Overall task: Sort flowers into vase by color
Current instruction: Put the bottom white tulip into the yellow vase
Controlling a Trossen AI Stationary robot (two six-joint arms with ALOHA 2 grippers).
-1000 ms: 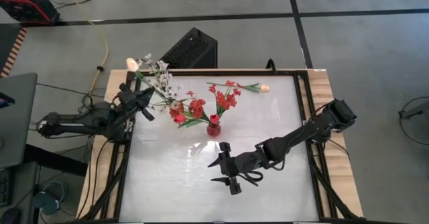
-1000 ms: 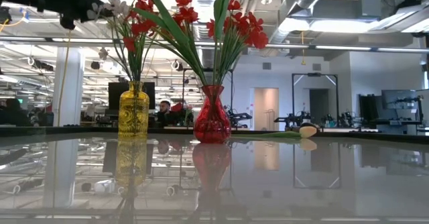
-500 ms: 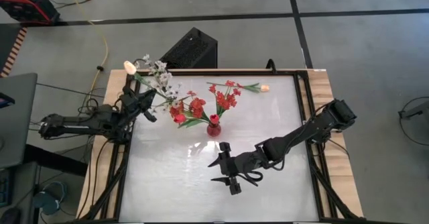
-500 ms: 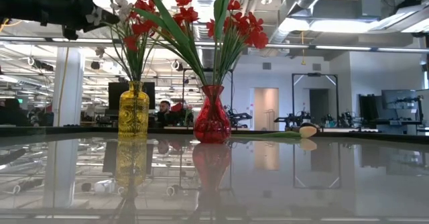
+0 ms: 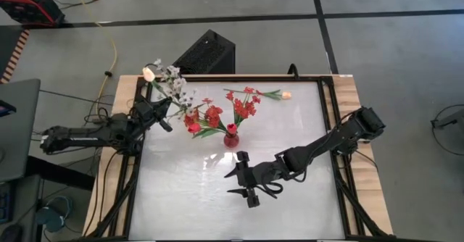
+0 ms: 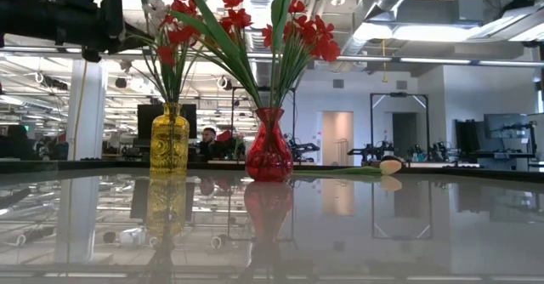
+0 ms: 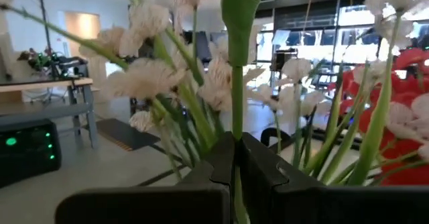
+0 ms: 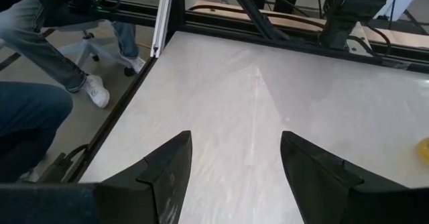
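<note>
red flowers [image 6: 297, 29] fill the red vase [image 6: 269, 148]. the left gripper [image 7: 234, 158], pinched on a stem [image 7: 236, 96], holds it over the yellow vase [image 6: 169, 139]. one peach tulip [image 5: 286, 94] lies on the table [image 5: 290, 213]. the right gripper [image 8: 231, 158] waits, spread wide.

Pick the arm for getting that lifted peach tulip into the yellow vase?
Left. Its gripper is shut on the peach tulip's stem, beside the yellow vase. The right gripper hangs open and empty over bare table.
</note>
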